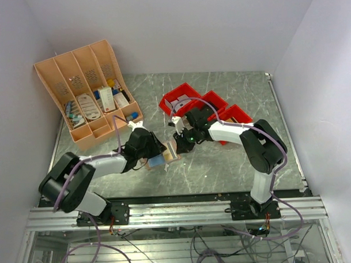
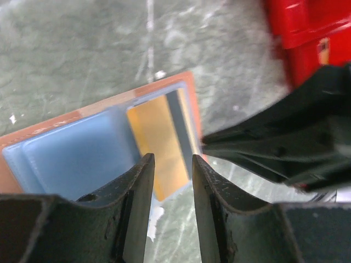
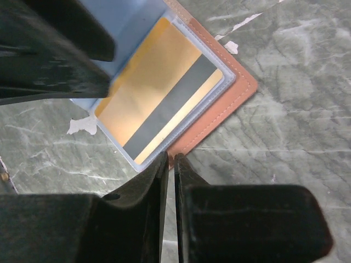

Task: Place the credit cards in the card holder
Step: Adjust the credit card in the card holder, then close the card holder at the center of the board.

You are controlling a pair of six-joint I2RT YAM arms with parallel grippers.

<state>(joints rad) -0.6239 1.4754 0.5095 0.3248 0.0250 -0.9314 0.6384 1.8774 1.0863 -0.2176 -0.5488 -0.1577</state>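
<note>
Card (image 2: 159,142) lies under my left gripper (image 2: 171,159), long axis running between its half-open jaws; right gripper (image 3: 170,159), nearly closed, touches card holder (image 3: 241,85) edge, grip unconfirmed.

1 card (image 3: 159,93) – 1 hldr (image 3: 242,87) – 3 bins (image 1: 170,100)

With the left arm (image 1: 101,164): elbow folded low near the base, forearm stretched forward and to the right, wrist tipped downward. At the left gripper (image 2: 171,159): points down, jaws parted by a narrow gap. With the right arm (image 1: 262,146): elbow raised, forearm stretched to the left, wrist angled down. At the right gripper (image 3: 170,160): jaws drawn almost together, showing only a thin slit. Tips of both grippers near each other, facing, apart.
</note>
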